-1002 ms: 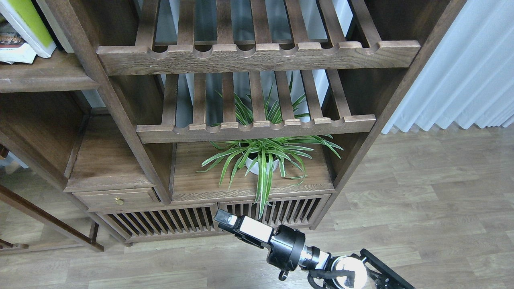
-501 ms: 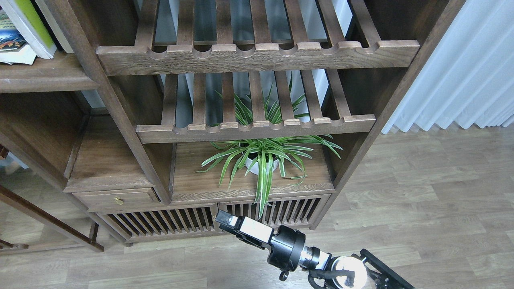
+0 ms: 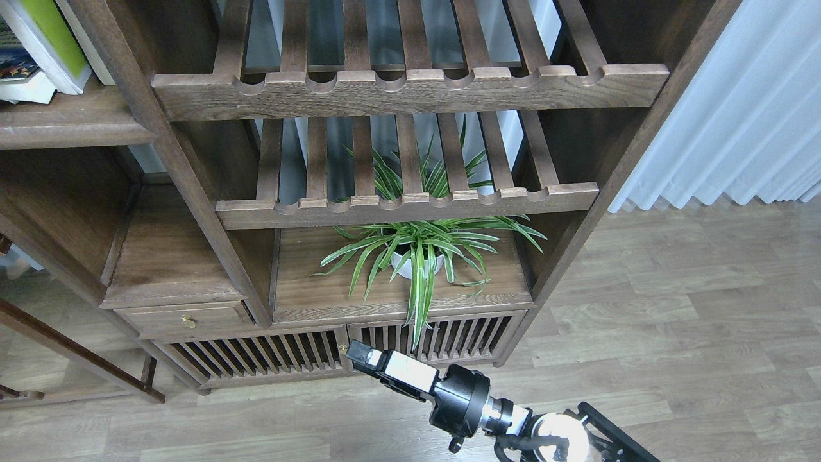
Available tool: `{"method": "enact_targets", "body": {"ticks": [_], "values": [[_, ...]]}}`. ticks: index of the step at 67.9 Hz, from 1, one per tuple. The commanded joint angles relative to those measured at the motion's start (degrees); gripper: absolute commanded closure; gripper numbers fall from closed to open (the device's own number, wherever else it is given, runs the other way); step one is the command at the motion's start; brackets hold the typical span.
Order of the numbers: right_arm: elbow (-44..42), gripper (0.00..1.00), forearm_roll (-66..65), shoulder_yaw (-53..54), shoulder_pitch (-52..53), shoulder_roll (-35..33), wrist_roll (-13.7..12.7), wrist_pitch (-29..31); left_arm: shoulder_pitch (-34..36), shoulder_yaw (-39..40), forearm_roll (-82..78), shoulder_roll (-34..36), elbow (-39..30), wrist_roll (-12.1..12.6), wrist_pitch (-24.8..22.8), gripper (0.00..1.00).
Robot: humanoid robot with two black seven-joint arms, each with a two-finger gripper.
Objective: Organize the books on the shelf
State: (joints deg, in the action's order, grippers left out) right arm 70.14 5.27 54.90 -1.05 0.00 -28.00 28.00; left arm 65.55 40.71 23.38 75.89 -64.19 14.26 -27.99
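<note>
Slightly lower and further right than a sec ago sat the right gripper (image 3: 360, 352), low in view in front of the cabinet's slatted doors (image 3: 256, 357); seen side-on, so can't tell if fingers were open or closed, and nothing visibly held. Arm came in from bottom right, forearm angled up-left, wrist roughly level. Left arm not in view. Books (image 3: 38, 48) stood or leaned at far top left on the shelf (image 3: 70, 122), mostly cropped by the frame edge. Judged: books already on the board, maybe only straightening left. Potted plant (image 3: 420, 253) sat under the slatted racks (image 3: 410, 90).
</note>
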Motion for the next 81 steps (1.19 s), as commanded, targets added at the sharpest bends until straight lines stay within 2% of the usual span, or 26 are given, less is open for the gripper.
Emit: {"method": "enact_targets", "body": {"ticks": [1, 22, 34, 55, 81], "values": [[0.0, 0.01, -0.09, -0.05, -0.01, 0.0, 0.0, 0.0, 2.04, -0.1, 0.0, -0.04, 0.73, 1.56, -0.01, 0.99], [-0.09, 0.01, -0.17, 0.03, -0.01, 0.0, 0.0, 0.0, 2.13, -0.1, 0.0, 0.04, 2.05, 1.82, -0.01, 0.99], [-0.09, 0.01, -0.17, 0.03, -0.54, 0.0, 0.0, 0.0, 1.95, -0.28, -0.09, -0.13, 3.89, 3.23, -0.01, 0.99], [-0.09, 0.01, -0.17, 0.03, -0.8, 0.0, 0.0, 0.0, 1.78, -1.33, -0.09, -1.36, 7.41, 3.41, -0.01, 0.99], [-0.09, 0.01, -0.88, 0.12, -0.89, 0.0, 0.0, 0.0, 1.78, -1.33, -2.81, -8.04, 15.23, 3.76, -0.01, 0.99]]}}
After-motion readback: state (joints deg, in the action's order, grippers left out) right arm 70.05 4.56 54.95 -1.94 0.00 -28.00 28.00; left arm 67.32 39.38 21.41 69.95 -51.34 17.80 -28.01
